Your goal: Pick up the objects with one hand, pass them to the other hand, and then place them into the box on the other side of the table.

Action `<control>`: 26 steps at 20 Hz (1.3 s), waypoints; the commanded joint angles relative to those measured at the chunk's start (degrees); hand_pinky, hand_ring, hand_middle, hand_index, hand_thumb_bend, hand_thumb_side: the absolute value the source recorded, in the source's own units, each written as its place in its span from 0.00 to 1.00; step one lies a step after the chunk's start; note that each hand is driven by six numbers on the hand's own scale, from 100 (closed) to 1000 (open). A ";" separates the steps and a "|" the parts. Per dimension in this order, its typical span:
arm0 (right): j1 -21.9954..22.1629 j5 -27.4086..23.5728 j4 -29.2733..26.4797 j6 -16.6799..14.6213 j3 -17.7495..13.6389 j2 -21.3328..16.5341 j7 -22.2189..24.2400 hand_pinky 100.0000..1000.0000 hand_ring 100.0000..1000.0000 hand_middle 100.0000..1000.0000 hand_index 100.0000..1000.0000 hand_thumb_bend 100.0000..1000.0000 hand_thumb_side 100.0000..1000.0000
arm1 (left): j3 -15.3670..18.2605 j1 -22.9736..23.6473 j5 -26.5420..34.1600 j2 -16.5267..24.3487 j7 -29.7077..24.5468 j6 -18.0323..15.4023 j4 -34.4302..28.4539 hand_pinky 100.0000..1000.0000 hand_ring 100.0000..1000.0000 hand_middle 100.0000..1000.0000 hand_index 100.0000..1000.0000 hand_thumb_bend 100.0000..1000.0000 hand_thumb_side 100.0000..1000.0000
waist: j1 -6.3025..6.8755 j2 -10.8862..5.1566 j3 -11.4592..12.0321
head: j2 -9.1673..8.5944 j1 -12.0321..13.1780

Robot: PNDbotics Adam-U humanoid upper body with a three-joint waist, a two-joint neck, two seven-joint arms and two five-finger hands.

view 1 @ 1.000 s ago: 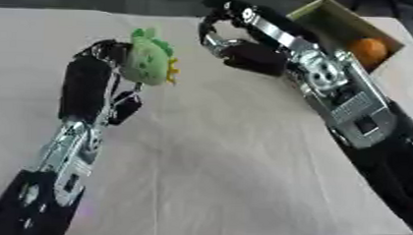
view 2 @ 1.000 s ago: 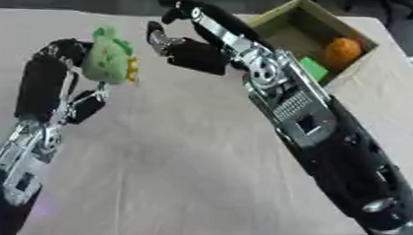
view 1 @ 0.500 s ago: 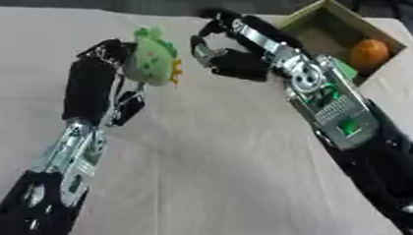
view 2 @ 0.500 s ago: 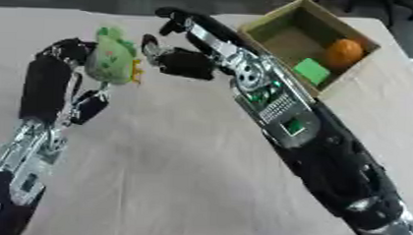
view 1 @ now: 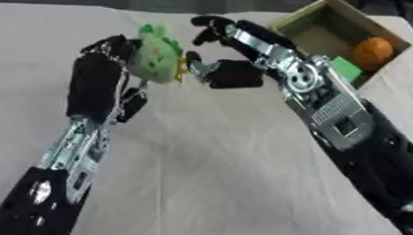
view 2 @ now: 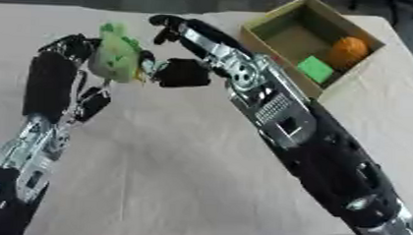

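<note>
left eye view: left hand (view 1: 117, 55) holds green toy (view 1: 156, 58).

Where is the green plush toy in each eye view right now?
Left eye view: green plush toy upper left of centre, held up in the left hand.
Right eye view: farther left, near the top.
Shared landmark: the cardboard box at upper right.

Pale cloth-covered table (view 1: 208, 178)
</note>
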 commanded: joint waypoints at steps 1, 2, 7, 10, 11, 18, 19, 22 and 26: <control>-1.22 -1.87 -1.13 1.04 -0.24 -0.45 2.08 1.00 0.96 0.79 1.00 0.00 0.44 | -0.27 -0.80 -1.41 -0.03 -0.19 -0.32 -1.45 0.39 0.42 0.36 0.42 0.12 0.00 | 0.06 -1.55 0.07 | 0.50 -0.19; -1.21 -2.45 -1.28 1.48 -0.21 -0.45 2.66 1.00 0.96 0.79 1.00 0.00 0.44 | -0.32 -0.80 -1.80 -0.01 -0.30 -0.38 -1.48 0.39 0.42 0.36 0.42 0.12 0.00 | 0.04 -1.56 0.07 | 0.70 -0.18; -1.39 -5.83 -2.57 3.71 -0.07 -0.81 5.53 1.00 0.96 0.79 1.00 0.00 0.52 | -0.47 -0.84 -3.86 0.17 -0.65 -0.82 -1.58 0.40 0.43 0.36 0.42 0.15 0.00 | 0.03 -1.60 0.09 | 0.89 -0.08; -1.49 -6.97 -3.27 4.83 -0.12 -1.14 6.58 1.00 0.96 0.79 1.00 0.00 0.55 | -0.58 -0.88 -4.70 0.28 -0.57 -1.17 -1.75 0.40 0.43 0.36 0.42 0.16 0.00 | 0.04 -1.65 0.12 | 0.78 -0.09; -1.50 -7.15 -3.34 5.09 -0.12 -1.18 6.76 1.00 0.96 0.79 1.00 0.00 0.57 | -0.61 -0.87 -5.01 0.30 -0.49 -1.29 -1.84 0.40 0.43 0.36 0.42 0.16 0.00 | 0.04 -1.65 0.13 | 0.73 -0.11; -1.48 -10.79 -4.25 7.27 -0.58 -1.32 8.71 1.00 0.96 0.80 1.00 0.00 0.66 | -0.76 -0.82 -8.13 0.49 -0.89 -2.00 -1.92 0.41 0.44 0.37 0.42 0.20 0.00 | -0.09 -1.68 0.18 | 0.69 0.06; -1.51 -11.27 -4.61 7.56 -0.70 -1.45 8.70 1.00 0.96 0.80 1.00 0.00 0.66 | -0.74 -0.80 -8.51 0.51 -0.89 -2.02 -1.89 0.41 0.44 0.37 0.42 0.21 0.00 | -0.11 -1.68 0.17 | 0.69 0.10; -1.56 -12.06 -4.99 8.50 -0.58 -1.76 8.97 1.00 0.96 0.80 1.00 0.00 0.70 | -0.75 -0.83 -9.75 0.60 -0.95 -1.57 -1.94 0.41 0.44 0.37 0.42 0.22 0.00 | -0.08 -1.71 0.20 | 0.63 0.07; -1.60 -12.39 -4.98 9.27 -0.44 -1.95 9.16 1.00 0.96 0.80 1.00 0.00 0.73 | -0.79 -0.81 -11.05 0.73 -1.18 -0.73 -2.10 0.41 0.43 0.37 0.42 0.24 0.00 | -0.08 -1.75 0.11 | 0.45 0.02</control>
